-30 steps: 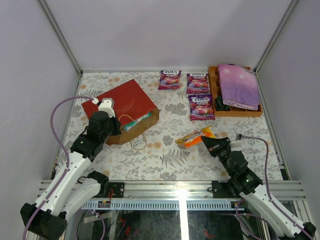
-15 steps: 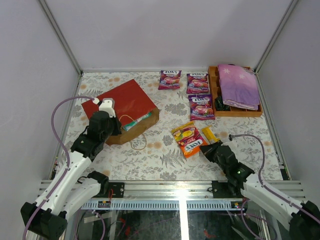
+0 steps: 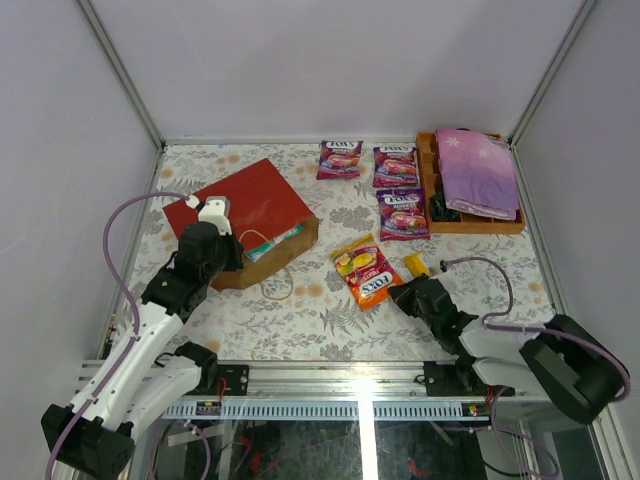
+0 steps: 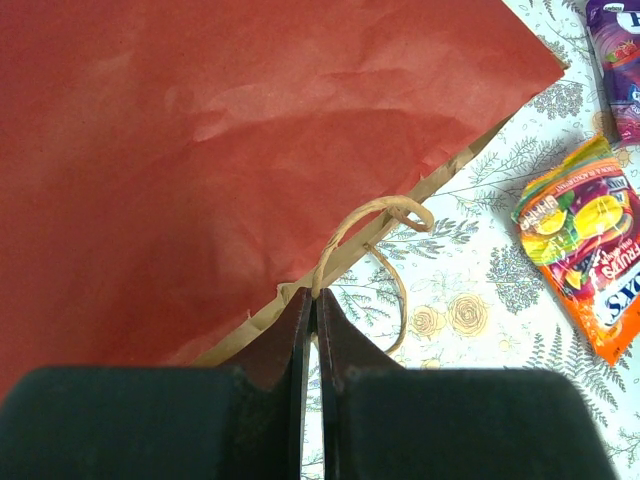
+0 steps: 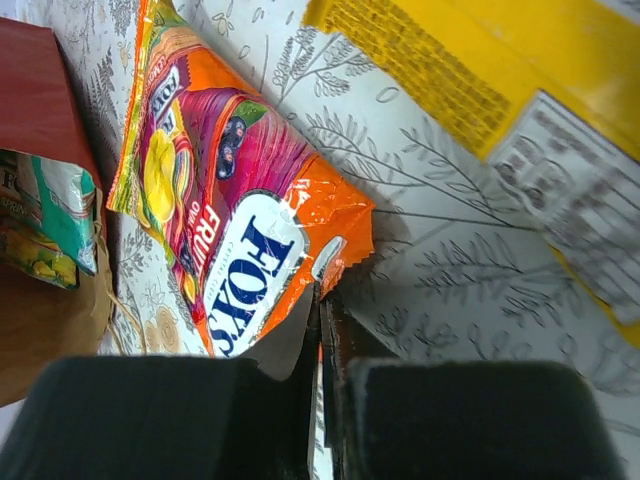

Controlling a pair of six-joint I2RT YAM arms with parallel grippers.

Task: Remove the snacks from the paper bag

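Red paper bag [image 3: 255,200] held open at left, rim clamped by left gripper [image 4: 311,296]; 3 purple pouches [image 3: 395,167], yellow bar [image 3: 417,266] out; orange Fox's pouch [image 3: 365,272] out, corner pinched by right gripper [image 5: 322,300]; green pouch [image 5: 60,210] left inside

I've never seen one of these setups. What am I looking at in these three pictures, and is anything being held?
Two robot arms are bolted at the near edge of a table. The wide picture comes from a fixed camera above and behind them; the other two come from a camera on each wrist. The left gripper is shut on the brown rim of the red paper bag, beside its cord handle. The right gripper pinches a corner of the orange pouch, which lies flat on the table. Next to it lies a yellow bar; further back are three purple pouches and a wooden tray holding a purple cloth. A green pouch shows in the bag's mouth.
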